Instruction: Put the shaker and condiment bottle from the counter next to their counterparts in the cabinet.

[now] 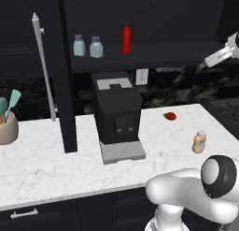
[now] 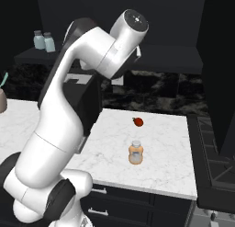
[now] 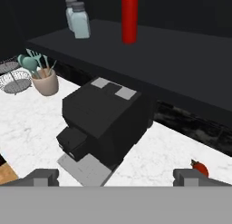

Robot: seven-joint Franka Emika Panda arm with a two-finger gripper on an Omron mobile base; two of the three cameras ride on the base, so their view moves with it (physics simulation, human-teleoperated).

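Note:
Two identical pale blue-green shakers (image 1: 79, 45) (image 1: 96, 46) with grey caps stand side by side on the black cabinet's dark shelf (image 1: 154, 54). The tall red squeeze bottle (image 1: 126, 39) stands to their right. The squat orange-tan condiment bottle (image 1: 199, 142) (image 2: 135, 153) stands upright on the white marble counter (image 1: 56, 164) near its right end. My gripper (image 3: 117, 177) is open and holds nothing. It hangs high over the counter, facing the shelf. In the hand view the shakers (image 3: 79, 21) and the red bottle (image 3: 129, 17) lie well ahead of it.
A black coffee machine (image 1: 116, 113) stands mid-counter under the shelf. A small red tomato-like thing (image 1: 171, 116) lies behind the condiment bottle. The cabinet door (image 1: 65, 85) stands open with its grey bar handle (image 1: 43, 66). A utensil cup (image 1: 7, 125) sits at left and a stove (image 2: 215, 148) at right.

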